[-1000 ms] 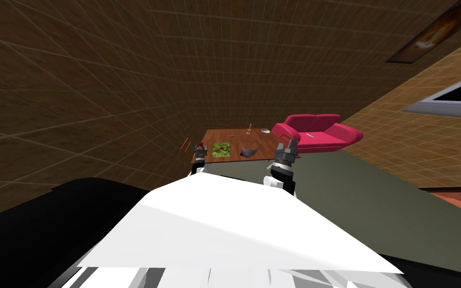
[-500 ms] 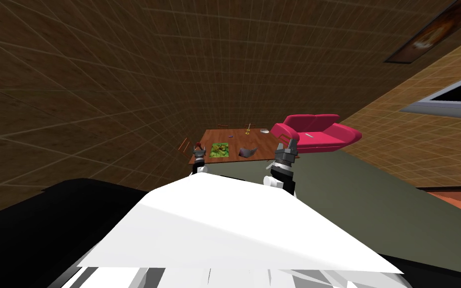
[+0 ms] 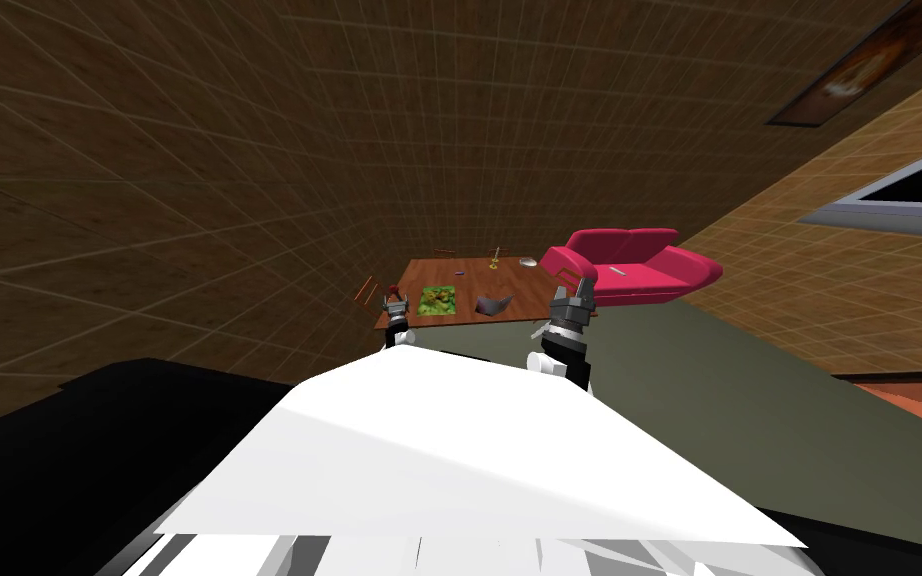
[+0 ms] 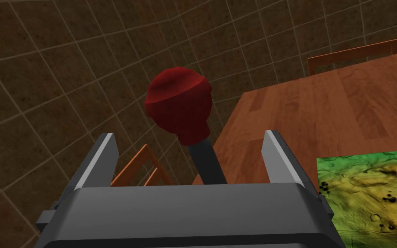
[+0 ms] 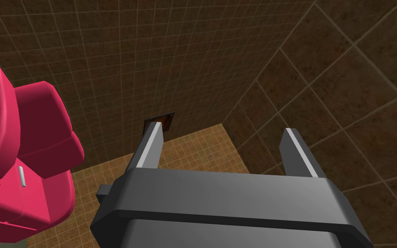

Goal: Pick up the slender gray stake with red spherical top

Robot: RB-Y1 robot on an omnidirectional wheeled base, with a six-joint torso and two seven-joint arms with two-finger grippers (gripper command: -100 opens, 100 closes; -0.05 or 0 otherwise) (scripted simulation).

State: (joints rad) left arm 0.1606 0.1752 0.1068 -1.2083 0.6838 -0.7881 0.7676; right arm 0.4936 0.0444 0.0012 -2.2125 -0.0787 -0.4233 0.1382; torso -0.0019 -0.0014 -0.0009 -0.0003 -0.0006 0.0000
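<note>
While my left end effector (image 4: 189,136) gapes around the stake (image 4: 179,103) without gripping, I'd centre, then close squarely on its gray shaft.

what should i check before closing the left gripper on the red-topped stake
1. Stake stands between the fingers of the left gripper: ok.
2. Gray shaft roughly centred in the gap: ok.
3. Fingers pressing the shaft: not ok, both stand clear of it.
4. Stake's lower end free: cannot tell, the gripper's body hides it.
5. Right gripper out of the way: ok, it is open beside the pink sofa, away from the stake.
</note>
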